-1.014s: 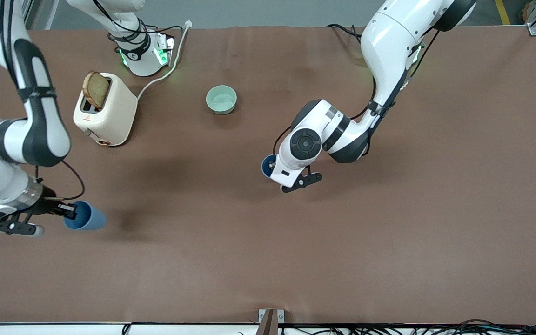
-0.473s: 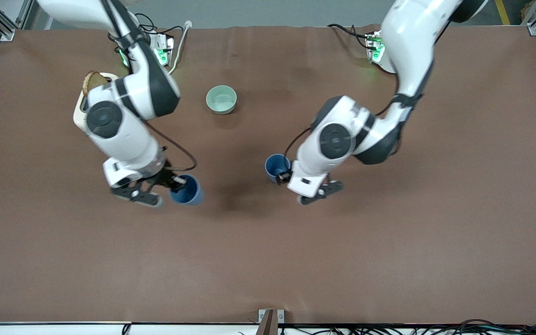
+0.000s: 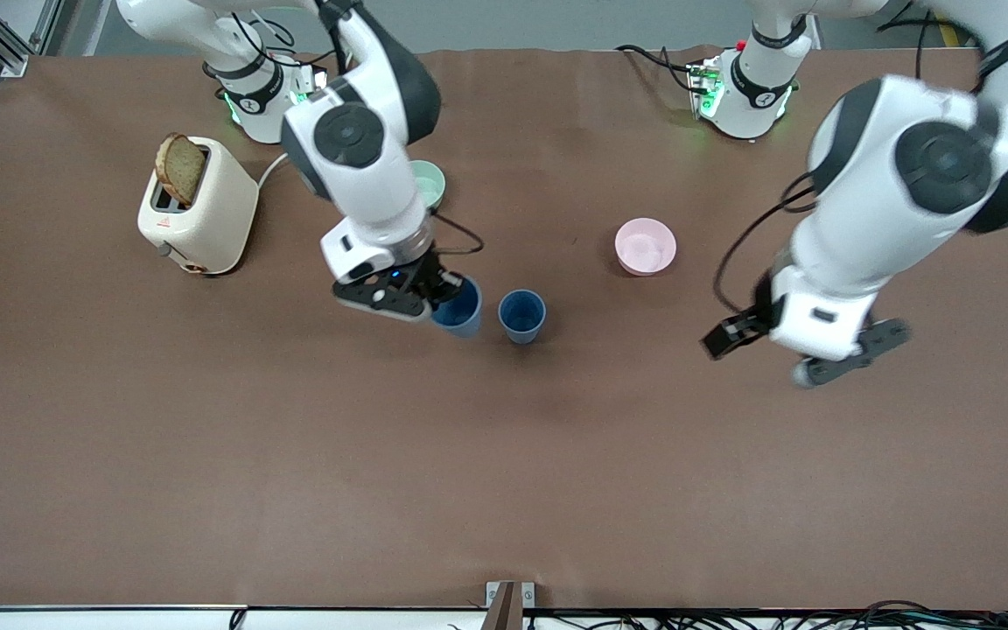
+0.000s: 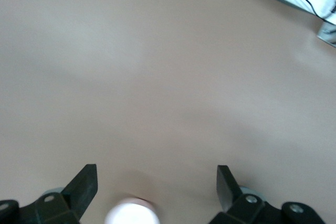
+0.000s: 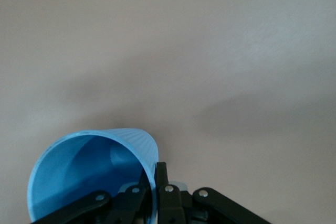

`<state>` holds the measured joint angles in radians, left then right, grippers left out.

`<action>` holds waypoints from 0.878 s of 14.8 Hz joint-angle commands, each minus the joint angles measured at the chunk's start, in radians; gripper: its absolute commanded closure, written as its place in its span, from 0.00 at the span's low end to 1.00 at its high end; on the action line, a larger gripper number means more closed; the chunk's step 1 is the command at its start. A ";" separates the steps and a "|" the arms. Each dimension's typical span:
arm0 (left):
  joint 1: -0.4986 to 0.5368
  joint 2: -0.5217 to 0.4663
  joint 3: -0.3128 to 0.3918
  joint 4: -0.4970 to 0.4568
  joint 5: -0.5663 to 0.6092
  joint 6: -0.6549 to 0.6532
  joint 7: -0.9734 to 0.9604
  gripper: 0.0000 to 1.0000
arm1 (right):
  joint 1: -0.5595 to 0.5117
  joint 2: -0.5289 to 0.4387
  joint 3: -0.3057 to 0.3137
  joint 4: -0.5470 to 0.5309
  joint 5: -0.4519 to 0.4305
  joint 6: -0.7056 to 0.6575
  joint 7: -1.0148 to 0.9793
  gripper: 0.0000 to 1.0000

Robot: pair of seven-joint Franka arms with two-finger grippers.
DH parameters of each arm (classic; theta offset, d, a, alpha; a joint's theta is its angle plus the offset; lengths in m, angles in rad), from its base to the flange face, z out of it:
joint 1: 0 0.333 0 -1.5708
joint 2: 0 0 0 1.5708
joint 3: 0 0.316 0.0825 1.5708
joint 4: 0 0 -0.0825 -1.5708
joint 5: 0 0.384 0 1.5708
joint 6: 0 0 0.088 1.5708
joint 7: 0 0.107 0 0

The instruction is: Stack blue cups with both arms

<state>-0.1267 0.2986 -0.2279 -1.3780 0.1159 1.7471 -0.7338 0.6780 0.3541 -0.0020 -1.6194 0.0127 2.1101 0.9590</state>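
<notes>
One blue cup (image 3: 521,315) stands upright and alone on the brown table near its middle. My right gripper (image 3: 436,291) is shut on the rim of the second blue cup (image 3: 460,309). It holds that cup tilted, well above the table, close beside the standing cup toward the right arm's end. In the right wrist view the fingers (image 5: 167,179) pinch the cup's wall (image 5: 89,171), one inside and one outside. My left gripper (image 3: 727,335) is open and empty over bare table, toward the left arm's end from the standing cup. Its jaws stand wide apart in the left wrist view (image 4: 156,184).
A pink bowl (image 3: 645,246) sits between the standing cup and the left arm. A pale green bowl (image 3: 430,182) is partly hidden under the right arm. A cream toaster (image 3: 206,214) with a slice of bread (image 3: 180,168) stands at the right arm's end.
My right arm carried its cup from the right arm's end to beside the standing cup. My left gripper let go of the standing cup and drew away, uncovering the pink bowl.
</notes>
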 commanded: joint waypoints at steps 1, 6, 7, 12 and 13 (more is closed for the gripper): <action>0.080 -0.122 -0.004 -0.039 0.035 -0.059 0.155 0.00 | 0.054 0.055 -0.013 0.056 -0.025 -0.010 0.064 0.97; 0.194 -0.245 -0.005 -0.045 0.021 -0.181 0.420 0.00 | 0.084 0.135 -0.015 0.091 -0.045 -0.001 0.096 0.97; 0.214 -0.262 -0.005 -0.049 -0.007 -0.207 0.466 0.00 | 0.089 0.150 -0.015 0.108 -0.046 -0.002 0.104 0.97; 0.259 -0.315 0.004 -0.090 -0.091 -0.258 0.618 0.00 | 0.107 0.173 -0.015 0.122 -0.054 0.002 0.116 0.97; 0.248 -0.331 0.034 -0.114 -0.105 -0.256 0.651 0.00 | 0.107 0.180 -0.015 0.130 -0.057 0.001 0.116 0.97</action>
<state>0.1197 0.0178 -0.2223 -1.4299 0.0461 1.4893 -0.1436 0.7759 0.5147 -0.0074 -1.5192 -0.0142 2.1178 1.0493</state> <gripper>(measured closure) 0.000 0.952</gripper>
